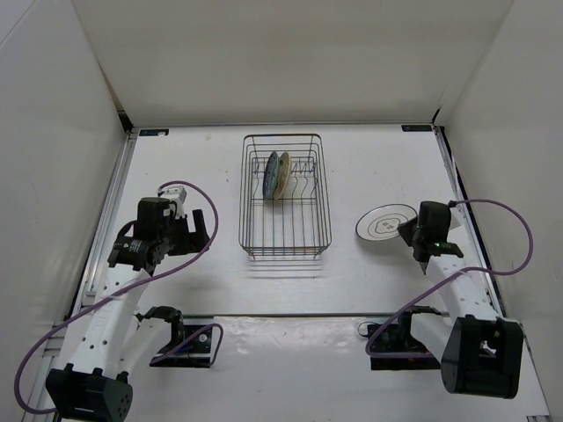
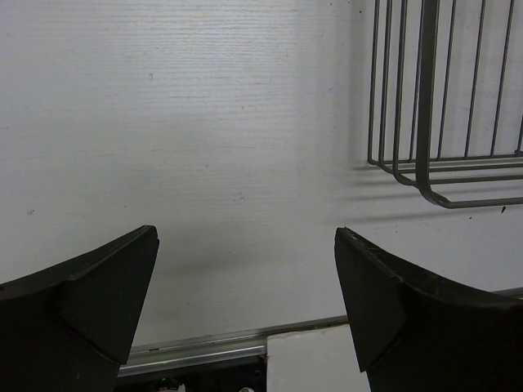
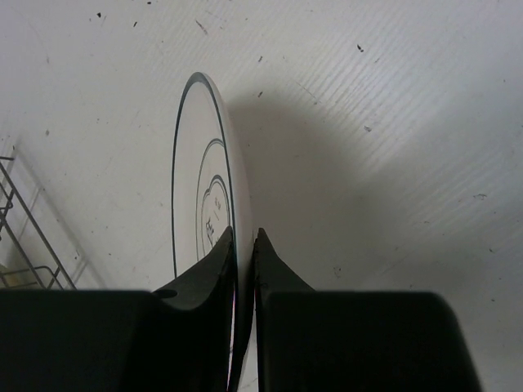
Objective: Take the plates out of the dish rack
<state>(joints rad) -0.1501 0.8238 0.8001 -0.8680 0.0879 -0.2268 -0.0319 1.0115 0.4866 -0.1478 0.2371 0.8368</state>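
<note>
The dark wire dish rack [image 1: 286,253] stands mid-table. A blue-teal plate [image 1: 271,174] and a cream-tan plate [image 1: 283,176] stand on edge side by side in its far part. To the right of the rack, the white plate [image 1: 385,221] with a dark rim ring lies nearly flat just over the table. My right gripper [image 1: 412,230] is shut on its near-right rim. The right wrist view shows that plate [image 3: 200,180] edge-on, with the gripper [image 3: 244,233] pinching its rim. My left gripper [image 1: 198,230] is open left of the rack, nothing between its fingers [image 2: 106,286].
White walls close in the table on the left, back and right. The rack's near-left corner [image 2: 441,122] shows at the upper right of the left wrist view. A metal rail [image 2: 196,347] runs along the near edge. Purple cables [image 1: 519,237] loop beside both arms.
</note>
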